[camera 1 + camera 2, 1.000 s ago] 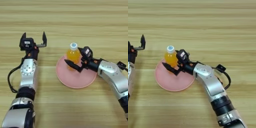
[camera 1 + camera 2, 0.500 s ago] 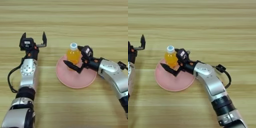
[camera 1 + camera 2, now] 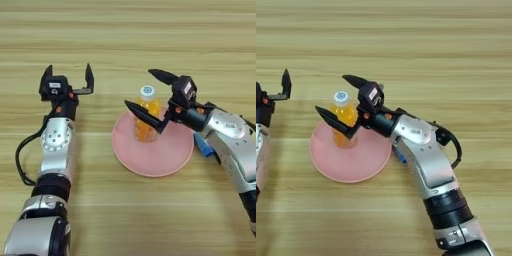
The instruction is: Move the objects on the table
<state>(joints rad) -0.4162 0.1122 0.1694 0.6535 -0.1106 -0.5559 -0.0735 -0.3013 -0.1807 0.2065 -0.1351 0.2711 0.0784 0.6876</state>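
A small orange-drink bottle (image 3: 146, 120) with a white cap stands upright on the round pink plate (image 3: 165, 161) in the middle of the table (image 3: 130, 30). My right gripper (image 3: 138, 89) is open, its two black fingers spread wide on either side of the bottle, one past the cap and one crossing low in front of it. A small blue stick (image 3: 203, 145) lies just right of the plate, partly hidden under my right forearm. My left gripper (image 3: 69, 70) stands open to the left of the plate, holding nothing.
My right arm (image 3: 428, 170) reaches in from the lower right across the plate's right side. My left arm (image 3: 54, 150) lies along the left of the table, with a black cable looping beside it.
My right gripper's fingers have risen and opened a little wider than they already were. The bottle stays upright on the plate. The left arm has not moved.
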